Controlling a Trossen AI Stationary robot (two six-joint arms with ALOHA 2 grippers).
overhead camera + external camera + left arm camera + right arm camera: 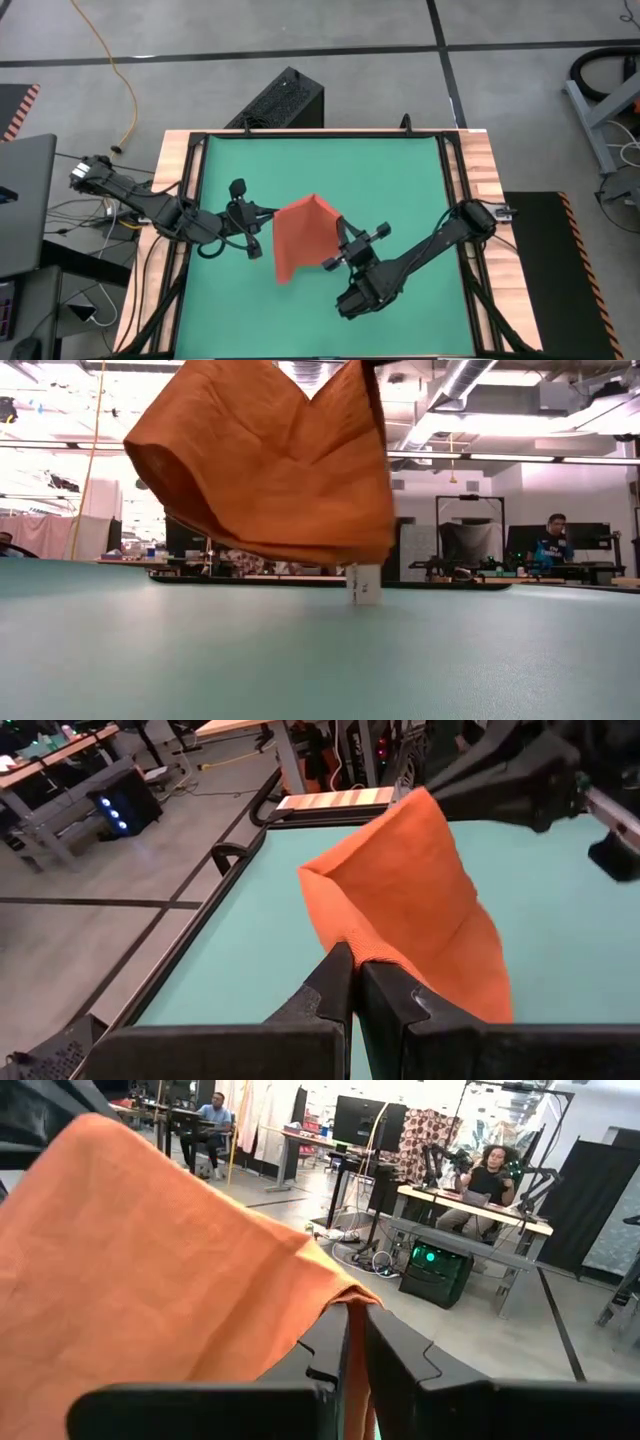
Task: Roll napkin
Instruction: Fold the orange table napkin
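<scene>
The left gripper is pinched tight on one corner of the napkin; the right gripper is clamped on another corner; the cloth hangs between them above mid-table, a small white block standing on the green mat beneath it; bare mat lies open to every wooden edge.

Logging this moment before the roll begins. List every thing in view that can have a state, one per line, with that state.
napkin: lifted off the table, hanging between both arms, unrolled.
white block: standing on the table top, beneath the napkin.
left end effector: shut on one napkin corner.
right end effector: shut on another corner of the napkin.
green table mat: flat.
</scene>
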